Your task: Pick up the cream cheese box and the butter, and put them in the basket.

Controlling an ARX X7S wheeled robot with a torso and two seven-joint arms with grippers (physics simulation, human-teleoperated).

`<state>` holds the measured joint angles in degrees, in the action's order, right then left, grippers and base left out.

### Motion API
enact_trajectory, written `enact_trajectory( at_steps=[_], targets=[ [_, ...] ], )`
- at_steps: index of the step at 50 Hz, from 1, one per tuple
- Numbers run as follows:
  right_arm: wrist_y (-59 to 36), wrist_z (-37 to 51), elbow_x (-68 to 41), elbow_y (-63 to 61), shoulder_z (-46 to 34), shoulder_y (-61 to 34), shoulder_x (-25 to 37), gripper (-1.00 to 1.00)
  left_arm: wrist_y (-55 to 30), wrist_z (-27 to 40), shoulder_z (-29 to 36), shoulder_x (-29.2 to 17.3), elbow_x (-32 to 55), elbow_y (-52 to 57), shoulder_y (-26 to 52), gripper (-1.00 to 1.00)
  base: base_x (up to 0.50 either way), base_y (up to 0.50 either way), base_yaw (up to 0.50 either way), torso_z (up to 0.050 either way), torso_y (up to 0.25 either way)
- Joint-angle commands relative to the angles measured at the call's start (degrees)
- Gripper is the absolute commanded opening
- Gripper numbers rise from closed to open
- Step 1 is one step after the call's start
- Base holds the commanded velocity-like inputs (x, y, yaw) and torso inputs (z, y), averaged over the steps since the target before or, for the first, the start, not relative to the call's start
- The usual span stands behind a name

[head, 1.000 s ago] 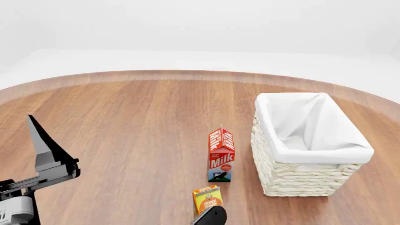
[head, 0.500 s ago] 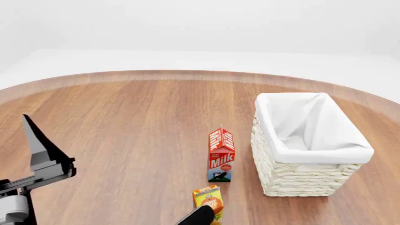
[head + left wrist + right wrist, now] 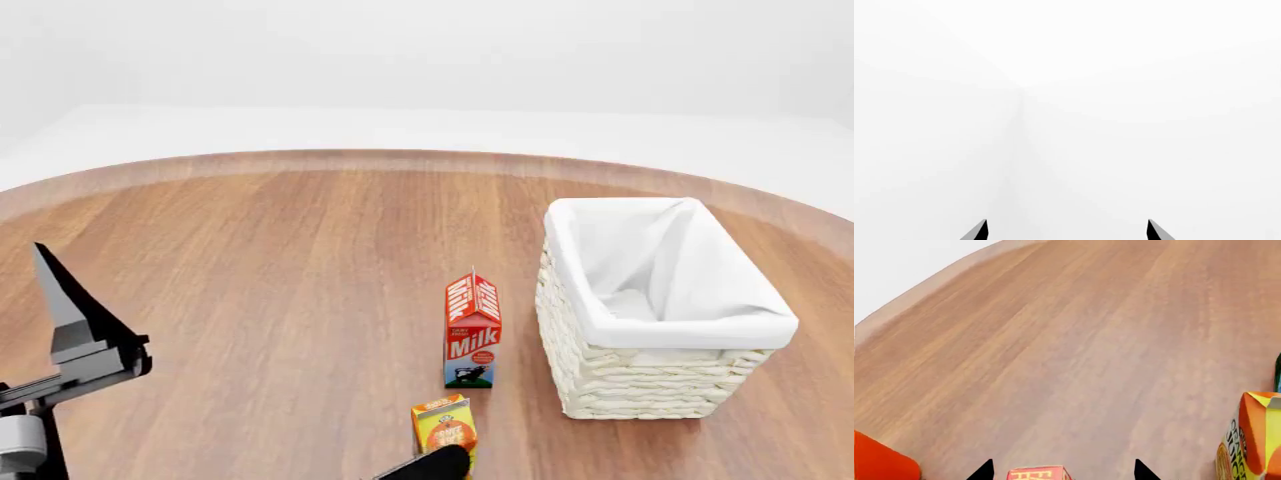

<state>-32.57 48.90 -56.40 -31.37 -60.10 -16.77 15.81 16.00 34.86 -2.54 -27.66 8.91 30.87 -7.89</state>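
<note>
Altogether one basket (image 3: 663, 305), one milk carton (image 3: 473, 328), one juice carton (image 3: 445, 426), at least one red-orange box.

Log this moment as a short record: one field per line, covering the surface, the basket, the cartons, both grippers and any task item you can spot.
surface: round wooden table
basket: white woven, cloth-lined, nothing seen inside
milk carton: upright, left of basket
orange juice carton: upright, nearer the robot than the milk
left gripper: open, faces blank white background
right gripper: open, low over table
box between right fingertips: red-orange, yellow lettering, possibly the butter
cream cheese box: not seen
</note>
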Motion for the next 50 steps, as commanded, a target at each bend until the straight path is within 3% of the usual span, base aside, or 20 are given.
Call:
enact_trajectory(
  at_steps=[1,32,50],
  targets=[
    [3.3,-0.5,7.9,4.8,0.6,2.0,-1.4,1.00,0.3,-1.3,-2.2,1.0,0.1,-0.2,-0.1,1.00,0.00,0.00,0.00,0.000,0.000],
    [5.1,-4.4,14.8,12.5,-4.9,1.4,-2.8,1.00,0.4,-1.1,-2.3,0.7,0.5,-0.1,-0.2,1.00,0.00,0.00,0.00,0.000,0.000],
    [0.2,-0.5,12.3,6.2,-5.4,0.5,-2.5,1.00,0.6,-0.9,-2.7,0.6,0.5,-0.2,-0.4,1.00,0.00,0.00,0.00,0.000,0.000]
  ],
)
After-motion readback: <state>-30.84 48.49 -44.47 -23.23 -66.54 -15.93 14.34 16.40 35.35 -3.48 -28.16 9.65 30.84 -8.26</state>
